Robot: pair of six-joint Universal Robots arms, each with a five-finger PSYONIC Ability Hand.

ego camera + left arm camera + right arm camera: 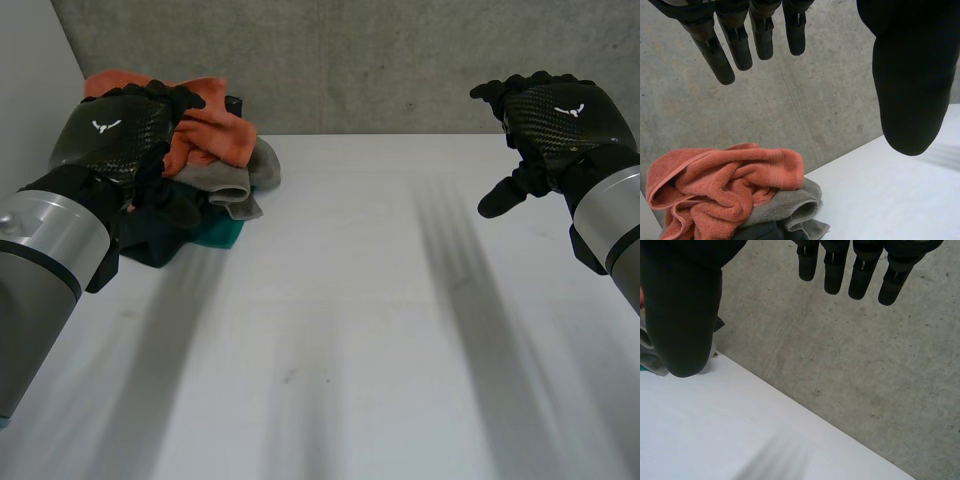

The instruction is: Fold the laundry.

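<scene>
**Head view first: laundry pile lies beneath the left hand, bare table toward the middle**

Head view: the laundry pile (205,185) is bunched at the far left corner of the white table (380,330), close to the concrete wall (400,60). An orange towel (215,135) lies on top, and a grey towel (235,180) lies under it. A dark garment (160,235) and a strip of teal cloth (222,235) are seen at the near side. The left hand (110,135) is held over the pile's left part. The right hand (555,125) is held well apart from the pile, above the far right of the table. The left hand is therefore judged the nearer for a first pick. No long axis can be read from the crumpled heap. The broad bare stretch between the hands is judged the room for spreading a piece flat.

Left wrist view: the left hand's fingers (715,55) are straight and spread from the thumb (907,85), and nothing is held. The orange towel (730,190) lies below and beyond the fingertips, apart from them, with the grey towel (790,207) under its edge.

Right wrist view: the right hand's fingers (860,275) are relaxed and apart from its thumb (682,315), empty. A sliver of the grey towel (650,357) is seen beside the thumb, with bare table (715,430) under the palm.
</scene>
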